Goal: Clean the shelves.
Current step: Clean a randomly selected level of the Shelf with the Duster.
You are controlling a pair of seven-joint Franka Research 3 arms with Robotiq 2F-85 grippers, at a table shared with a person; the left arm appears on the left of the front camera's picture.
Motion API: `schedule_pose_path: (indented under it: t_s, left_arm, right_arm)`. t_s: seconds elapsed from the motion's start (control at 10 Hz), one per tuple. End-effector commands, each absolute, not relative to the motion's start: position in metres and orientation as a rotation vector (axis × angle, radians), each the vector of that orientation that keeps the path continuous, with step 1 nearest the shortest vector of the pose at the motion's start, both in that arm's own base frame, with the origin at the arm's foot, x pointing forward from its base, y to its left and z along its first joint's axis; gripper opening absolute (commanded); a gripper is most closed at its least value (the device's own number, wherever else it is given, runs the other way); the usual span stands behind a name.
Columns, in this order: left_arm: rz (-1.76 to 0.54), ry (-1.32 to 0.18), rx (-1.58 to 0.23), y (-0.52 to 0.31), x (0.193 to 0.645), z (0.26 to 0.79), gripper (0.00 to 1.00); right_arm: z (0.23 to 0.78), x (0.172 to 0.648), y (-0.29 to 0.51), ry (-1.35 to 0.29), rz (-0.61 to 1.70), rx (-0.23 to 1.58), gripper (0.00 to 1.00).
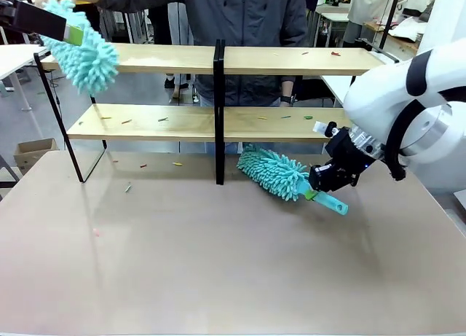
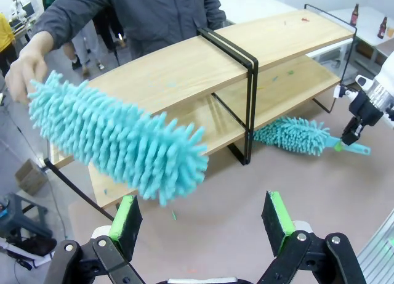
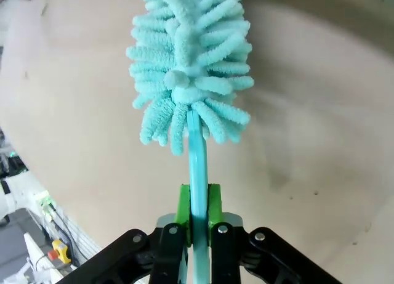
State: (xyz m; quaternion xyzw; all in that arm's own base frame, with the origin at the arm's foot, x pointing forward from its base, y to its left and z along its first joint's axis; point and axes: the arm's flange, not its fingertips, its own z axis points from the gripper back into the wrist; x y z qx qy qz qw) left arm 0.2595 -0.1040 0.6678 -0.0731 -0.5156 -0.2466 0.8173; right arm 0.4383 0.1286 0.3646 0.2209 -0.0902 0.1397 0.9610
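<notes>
Two teal dusters (image 1: 87, 59) (image 1: 273, 172), one shelf rack (image 1: 291, 60)

The shelves (image 1: 291, 60) had pale honey-coloured wood boards with a faint grain, set in a thin black frame. Small red, green and yellow-orange flecks (image 1: 162, 119) dotted the boards and the far edge of the worktop (image 1: 218, 263), which was a plain matt beige. The far-left duster (image 1: 87, 59) and the far-right duster (image 1: 273, 172) were both shaggy turquoise, and the far-right one's handle matched. The left end effector (image 2: 203, 210) and the right end effector (image 3: 197, 201) were black with bright green pads (image 2: 126, 216). The right arm (image 1: 386, 88) was white with black bands. The person's jacket (image 1: 218, 15) was dark grey.
</notes>
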Motion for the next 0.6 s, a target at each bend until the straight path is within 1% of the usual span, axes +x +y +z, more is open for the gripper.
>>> schedule_pose_path:
  t_s: [0.0,0.1,0.2,0.4,0.5]
  left_arm:
    - [-0.527,-1.098,-0.156,-0.102,0.26,0.667,1.0]
    - [-0.527,-1.098,-0.156,-0.102,0.26,0.667,1.0]
    - [-0.527,-1.098,-0.156,-0.102,0.26,0.667,1.0]
    - [-0.527,-1.098,-0.156,-0.102,0.26,0.667,1.0]
    - [-0.527,-1.098,-0.156,-0.102,0.26,0.667,1.0]
  right_arm:
    - [0.362,0.441,0.128,-0.211,0.12,0.376,0.12]
    - [0.365,0.44,0.121,-0.23,0.022,0.325,0.12]
    - [0.367,0.437,0.114,-0.199,-0.075,0.3,0.12]
    - [0.372,0.426,0.105,-0.111,-0.192,0.207,0.12]
    - [0.38,0.418,0.097,-0.133,-0.284,0.123,0.12]
